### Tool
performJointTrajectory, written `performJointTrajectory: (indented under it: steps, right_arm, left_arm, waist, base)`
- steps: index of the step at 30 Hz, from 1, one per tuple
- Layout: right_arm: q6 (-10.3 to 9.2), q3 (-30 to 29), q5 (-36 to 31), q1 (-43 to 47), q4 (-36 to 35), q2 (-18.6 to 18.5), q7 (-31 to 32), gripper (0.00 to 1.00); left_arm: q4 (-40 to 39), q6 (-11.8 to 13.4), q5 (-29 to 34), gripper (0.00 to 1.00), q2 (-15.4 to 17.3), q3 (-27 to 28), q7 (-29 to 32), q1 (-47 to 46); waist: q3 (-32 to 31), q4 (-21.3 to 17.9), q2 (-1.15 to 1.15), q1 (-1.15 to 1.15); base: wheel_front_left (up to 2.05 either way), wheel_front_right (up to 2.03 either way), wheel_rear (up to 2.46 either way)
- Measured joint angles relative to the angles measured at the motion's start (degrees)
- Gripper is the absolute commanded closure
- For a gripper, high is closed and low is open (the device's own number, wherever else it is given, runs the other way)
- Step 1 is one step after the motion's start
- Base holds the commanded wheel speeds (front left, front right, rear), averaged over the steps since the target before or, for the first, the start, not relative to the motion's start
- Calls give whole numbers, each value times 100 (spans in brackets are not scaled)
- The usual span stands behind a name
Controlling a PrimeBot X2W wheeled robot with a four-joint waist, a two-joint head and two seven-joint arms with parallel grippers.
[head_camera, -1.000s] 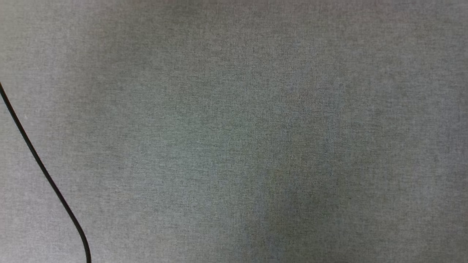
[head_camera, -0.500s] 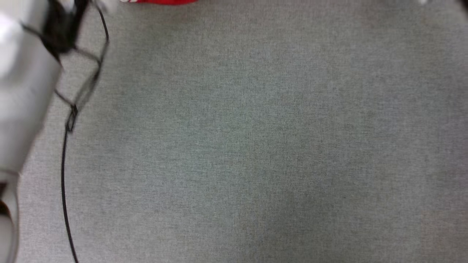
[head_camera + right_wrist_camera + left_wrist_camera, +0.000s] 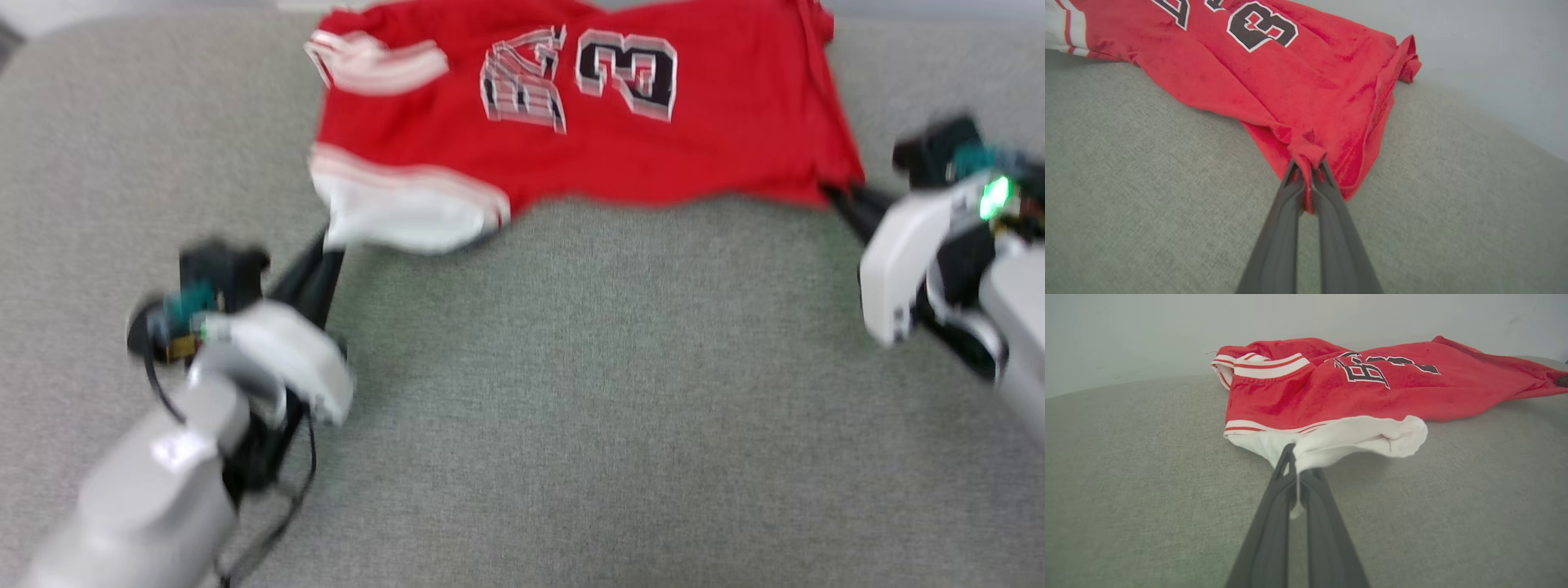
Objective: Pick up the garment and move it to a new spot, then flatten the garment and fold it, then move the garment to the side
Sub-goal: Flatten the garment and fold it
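The garment [image 3: 653,155], a red jersey with white striped sleeves and a black number 3, lies spread and rumpled across the far part of the grey surface. My left gripper [image 3: 328,249] is shut on the near white sleeve [image 3: 1355,437], with the cloth pinched between its fingertips [image 3: 1299,473]. My right gripper [image 3: 841,200] is shut on the red bottom corner of the garment [image 3: 1290,73], which bunches at its tips [image 3: 1309,169]. The jersey's front faces up.
The grey fabric surface [image 3: 571,408] stretches wide in front of the garment. Its far edge meets a pale wall [image 3: 1167,326] just behind the jersey. A thin black cable [image 3: 302,482] hangs by my left forearm.
The head camera has swung, so the view shifted from bare grey surface and a cable to the garment and both arms. The picture is blurred by motion.
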Motion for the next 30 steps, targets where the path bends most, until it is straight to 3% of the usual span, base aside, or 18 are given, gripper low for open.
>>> performJointTrajectory:
  steps: [9,20,30]
  right_arm:
    - [0,-16,526,1700,-687,-586,-48,100]
    - [0,-450,825,3576,-1233,-833,-87,100]
    - [0,-1229,736,5094,-1902,-996,74,100]
  left_arm:
    - [-1238,700,-460,100,549,-132,10,2281]
    - [-2377,1406,-1044,100,858,-389,92,4237]
    - [-2740,1555,-1330,100,1077,-488,237,4873]
  waist:
    - [-985,20,0,-1]
    - [-1951,33,0,-2]
    - [-2244,123,0,-1]
  base:
    - [0,0,0]
    - [0,0,0]
    - [0,0,0]
